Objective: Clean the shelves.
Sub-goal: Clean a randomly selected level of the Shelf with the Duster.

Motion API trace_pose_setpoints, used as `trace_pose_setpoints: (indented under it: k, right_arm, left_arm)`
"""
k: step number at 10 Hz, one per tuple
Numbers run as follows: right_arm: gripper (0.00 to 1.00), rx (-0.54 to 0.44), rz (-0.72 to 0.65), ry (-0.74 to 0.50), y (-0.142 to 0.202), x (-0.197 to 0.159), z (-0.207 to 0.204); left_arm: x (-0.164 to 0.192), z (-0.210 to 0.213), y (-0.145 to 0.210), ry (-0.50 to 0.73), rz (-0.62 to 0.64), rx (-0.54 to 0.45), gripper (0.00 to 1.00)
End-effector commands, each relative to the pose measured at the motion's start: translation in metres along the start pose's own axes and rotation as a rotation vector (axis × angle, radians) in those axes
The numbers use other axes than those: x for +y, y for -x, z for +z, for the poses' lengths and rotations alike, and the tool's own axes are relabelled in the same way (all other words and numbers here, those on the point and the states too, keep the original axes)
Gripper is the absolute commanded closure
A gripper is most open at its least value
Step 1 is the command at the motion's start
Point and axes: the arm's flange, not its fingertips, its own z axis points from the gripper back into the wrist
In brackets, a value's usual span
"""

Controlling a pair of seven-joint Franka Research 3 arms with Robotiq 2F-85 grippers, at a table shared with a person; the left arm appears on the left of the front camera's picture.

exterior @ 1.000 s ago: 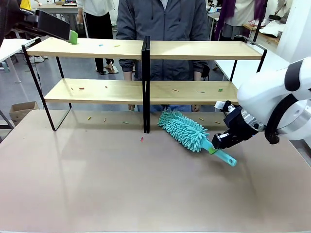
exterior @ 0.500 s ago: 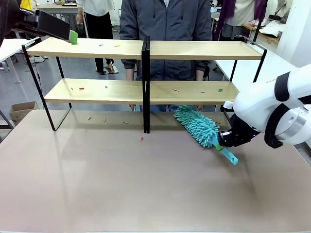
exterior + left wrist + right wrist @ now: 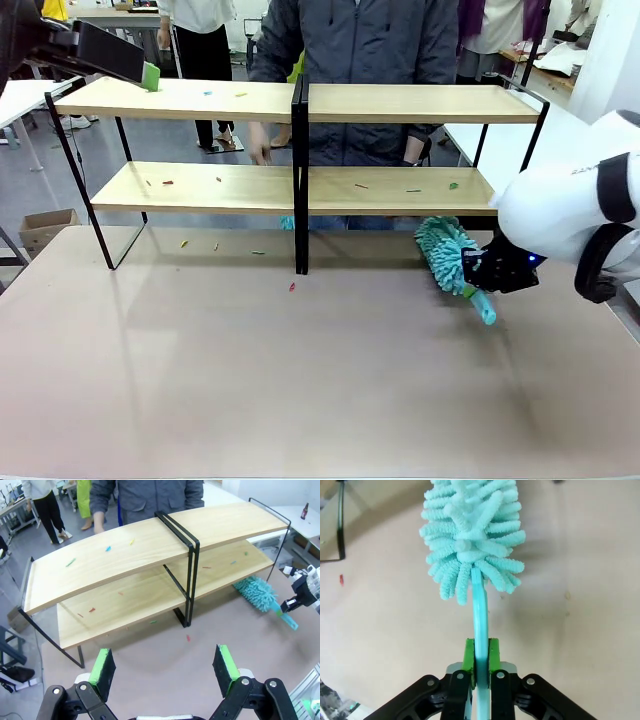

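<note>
The shelves (image 3: 200, 187) stand along the table's far side: light wooden boards in a thin black frame, with small coloured scraps (image 3: 168, 183) scattered on them. My right gripper (image 3: 482, 274) is shut on the handle of a teal fluffy duster (image 3: 443, 250), whose head sits just below the lower board's right end. The right wrist view shows the green pads (image 3: 468, 655) clamped on the handle and the duster head (image 3: 472, 540) over the table. My left gripper (image 3: 150, 76) hovers at the top board's left end, and its fingers (image 3: 104, 667) stand open at about the height of the shelf top.
A person stands behind the shelves with a hand (image 3: 262, 152) just behind them at mid-height. A red scrap (image 3: 292, 287) and other bits lie on the brown table (image 3: 300, 380). A cardboard box (image 3: 45, 226) sits on the floor at the left.
My right gripper carried the duster to the right and back toward the lower board's right end, turning its head more end-on. The person's hand rose behind the shelves. The left gripper stayed put.
</note>
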Motion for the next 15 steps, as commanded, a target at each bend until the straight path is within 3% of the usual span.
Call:
trace_pose_setpoints:
  k: [1,7,10,13,15]
  right_arm:
    - [0.88,0.055,-0.076,0.040,0.030,-0.012,0.011]
    - [0.88,0.180,-0.171,0.059,0.048,-0.033,0.040]
    - [0.88,0.327,-0.052,-0.020,0.077,-0.048,0.077]
    - [0.88,0.483,0.030,0.044,0.108,-0.087,0.107]
    - [0.88,0.354,-0.003,-0.027,0.115,-0.109,0.131]
  left_arm:
    - [0.001,-0.002,0.002,0.002,0.002,-0.005,0.00]
    - [0.001,-0.002,0.002,0.002,0.002,-0.005,0.00]
    - [0.001,-0.002,0.002,0.002,0.002,-0.005,0.00]
    - [0.001,-0.002,0.002,0.002,0.002,-0.005,0.00]
    - [0.001,-0.002,0.002,0.002,0.002,-0.005,0.00]
